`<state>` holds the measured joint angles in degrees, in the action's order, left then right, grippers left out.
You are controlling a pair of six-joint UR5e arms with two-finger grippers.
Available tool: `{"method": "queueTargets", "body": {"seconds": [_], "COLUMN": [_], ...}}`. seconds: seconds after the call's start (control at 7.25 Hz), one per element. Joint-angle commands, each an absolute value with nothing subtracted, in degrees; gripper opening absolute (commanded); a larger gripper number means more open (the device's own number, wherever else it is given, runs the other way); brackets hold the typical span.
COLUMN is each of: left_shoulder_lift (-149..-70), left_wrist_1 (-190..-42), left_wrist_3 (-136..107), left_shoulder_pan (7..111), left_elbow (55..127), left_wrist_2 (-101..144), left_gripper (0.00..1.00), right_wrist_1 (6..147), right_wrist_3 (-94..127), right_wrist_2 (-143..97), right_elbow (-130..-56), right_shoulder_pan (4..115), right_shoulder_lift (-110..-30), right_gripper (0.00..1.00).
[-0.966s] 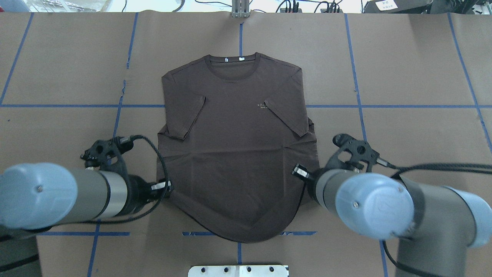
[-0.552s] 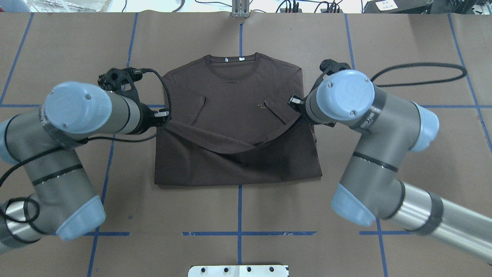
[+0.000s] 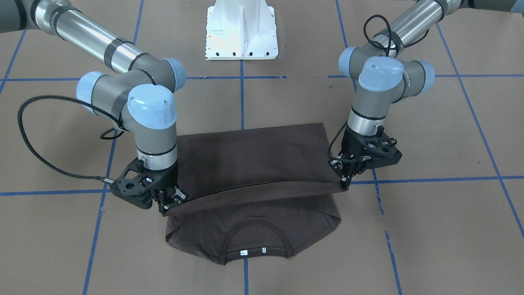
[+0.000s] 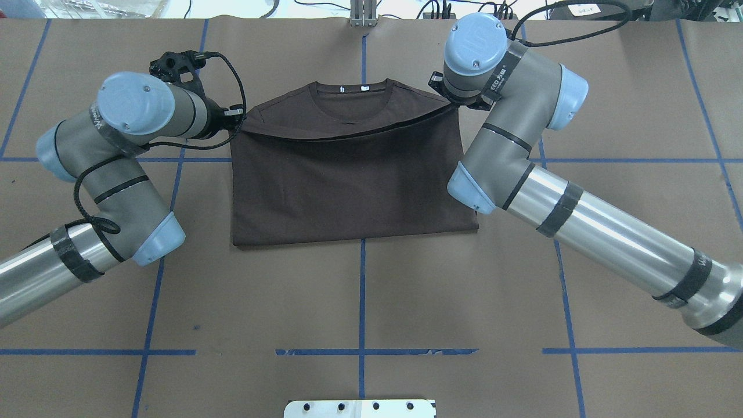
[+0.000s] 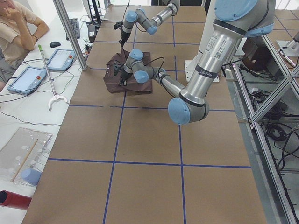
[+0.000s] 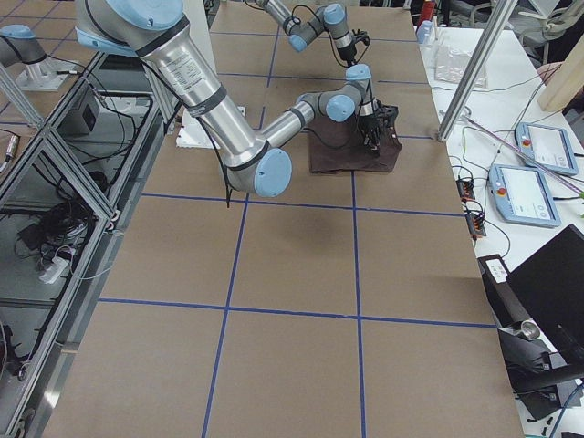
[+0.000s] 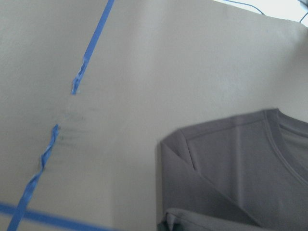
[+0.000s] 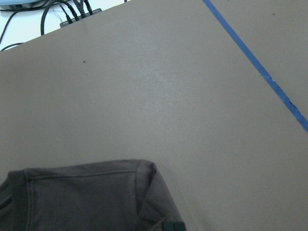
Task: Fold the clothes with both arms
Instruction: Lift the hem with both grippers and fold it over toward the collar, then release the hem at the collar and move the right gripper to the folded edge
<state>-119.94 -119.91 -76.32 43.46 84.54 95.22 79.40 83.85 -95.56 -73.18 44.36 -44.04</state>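
Observation:
The dark brown T-shirt [image 4: 354,180] lies folded across its middle on the brown paper, its lower half drawn up over the chest. The hem edge sags between my two grippers just short of the ribbed collar [image 4: 351,98] with its white labels. My left gripper [image 4: 239,119] is shut on the hem's left corner, held slightly above the shoulder. My right gripper [image 4: 450,104] is shut on the other corner. From across the table, the right gripper [image 3: 166,209] and left gripper [image 3: 346,180] pinch the raised edge of the T-shirt [image 3: 254,159]. The wrist views show mostly bare paper beside the shoulders [image 7: 231,159] [image 8: 86,197].
Blue tape lines [image 4: 361,290] grid the paper-covered table. The white bolted pedestal [image 3: 241,32] stands at the robot's side. Cables [image 4: 441,8] lie along the far edge. A person [image 5: 14,28] sits at a side desk with tablets [image 5: 28,79].
Both grippers carried the hem from the near edge up toward the collar. The shirt is now doubled over, and the sleeves and chest lettering are covered.

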Motion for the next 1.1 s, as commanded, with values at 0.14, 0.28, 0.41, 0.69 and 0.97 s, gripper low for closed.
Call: {"method": "queueTargets", "body": {"seconds": [0.14,0.28,0.41,0.69,0.97], "left_shoulder_lift": [-123.0,-123.1,-123.3,-122.6,-120.3], "left_wrist_1": [-123.0,-123.0,-123.0,-124.1,-124.1], "left_wrist_3": [-76.4,-76.4,-76.5,-76.4,-76.8], "left_shoulder_pan": [43.8,43.8,43.8,44.1,44.1], "left_elbow": [78.1,77.9,77.9,78.2,81.5], "left_wrist_2": [92.2,92.2,92.4,92.6,94.2], "left_gripper": [0.0,0.25,0.41,0.42,0.43], "right_wrist_1": [71.5,71.3,71.3,71.3,71.5], "right_wrist_3": [79.7,79.5,79.5,79.5,80.2], "right_wrist_2": [-96.0,-96.1,-96.1,-96.4,-103.7], "right_elbow": [-64.6,-64.6,-64.6,-65.5,-77.3], "right_shoulder_pan": [46.0,45.8,45.7,46.0,46.1], "right_shoulder_lift": [-42.3,-42.2,-42.0,-42.2,-50.4], "right_gripper": [0.0,0.0,0.21,0.39,0.55]}}
